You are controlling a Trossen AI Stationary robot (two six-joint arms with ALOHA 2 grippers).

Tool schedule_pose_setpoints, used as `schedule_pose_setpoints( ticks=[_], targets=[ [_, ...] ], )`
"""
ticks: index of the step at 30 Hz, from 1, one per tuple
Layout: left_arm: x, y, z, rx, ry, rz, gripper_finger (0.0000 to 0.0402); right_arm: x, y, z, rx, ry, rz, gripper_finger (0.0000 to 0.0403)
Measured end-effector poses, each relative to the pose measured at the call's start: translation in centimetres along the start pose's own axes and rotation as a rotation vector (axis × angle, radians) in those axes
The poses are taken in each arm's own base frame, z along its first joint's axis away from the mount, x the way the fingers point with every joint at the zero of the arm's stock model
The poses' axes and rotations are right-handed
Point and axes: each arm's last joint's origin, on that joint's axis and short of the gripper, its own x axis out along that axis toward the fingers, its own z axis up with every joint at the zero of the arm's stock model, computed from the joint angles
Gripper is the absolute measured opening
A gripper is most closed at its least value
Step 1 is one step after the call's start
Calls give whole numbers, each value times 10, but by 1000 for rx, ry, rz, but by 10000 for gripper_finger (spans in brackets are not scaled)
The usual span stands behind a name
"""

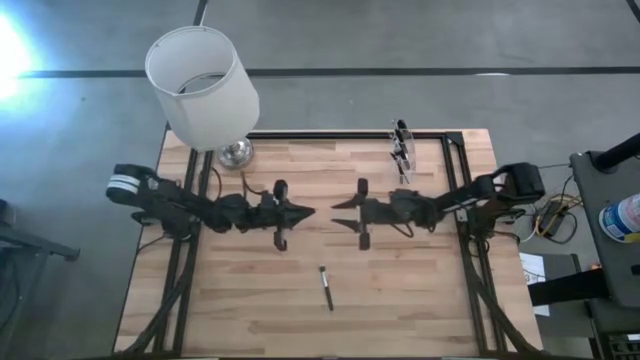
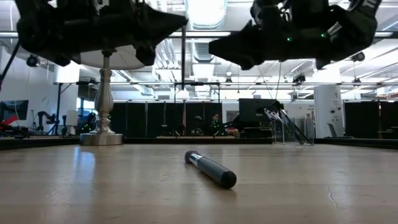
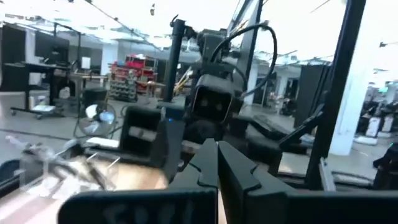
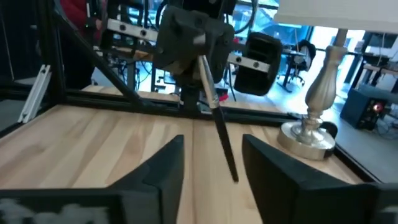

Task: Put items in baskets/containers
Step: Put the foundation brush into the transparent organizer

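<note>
Where the two arms faced each other over mid-table: the left gripper [image 1: 305, 211] and the right gripper [image 1: 338, 213] hung tip to tip above the table [image 1: 420, 300], close but apart.
Left gripper: its fingers [image 3: 208, 165] were pressed together into one point, and in the right wrist view they pinched the upper end of a held brush [image 4: 217, 118].
Held brush: it slanted away from the left gripper's tip toward the right gripper, pale at the pinched end, then a silver band, then dark; its free end sat between the right gripper's fingers without touching either.
Right gripper: wide, its two fingers [image 4: 165, 165] spread well apart to either side of the held brush's free end, gripping nothing.
Loose brush [image 1: 326, 287]: it lay flat on the wood, below the gap between the two grippers and off toward the table's front edge, touched by neither; in the low view it rested alone in the foreground [image 2: 210, 168].
Clear cup [image 1: 402, 150]: it stood upright near the back edge, beyond the right gripper and well apart from it, with several thin brushes leaning inside [image 2: 283, 127].
Lamp: its silver base [image 1: 236, 152] stood at the back edge beyond the left gripper, under the white lampshade [image 1: 200, 85].
</note>
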Motion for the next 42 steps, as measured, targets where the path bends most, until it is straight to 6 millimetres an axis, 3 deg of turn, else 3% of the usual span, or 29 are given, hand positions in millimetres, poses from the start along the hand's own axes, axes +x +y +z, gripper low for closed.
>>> schedule_pose_setpoints(
  ticks=[7, 16, 21, 32, 42],
  targets=[
    [13, -4, 3, -10, -7, -59, 0, 19, 0, 2, -10, -10, 1, 199],
    [13, -4, 3, -10, 4, -58, 0, 35, 1, 8, -14, -36, 3, 192],
    [13, -4, 3, -11, 4, -57, 0, 39, 1, 9, -36, -37, 7, 164],
    [13, -4, 3, -13, 5, -58, 0, 41, 4, 11, -48, -46, 125, 32],
    [13, -4, 3, -10, -1, -54, 0, 44, 3, 14, -18, -34, 106, 23]
  ],
)
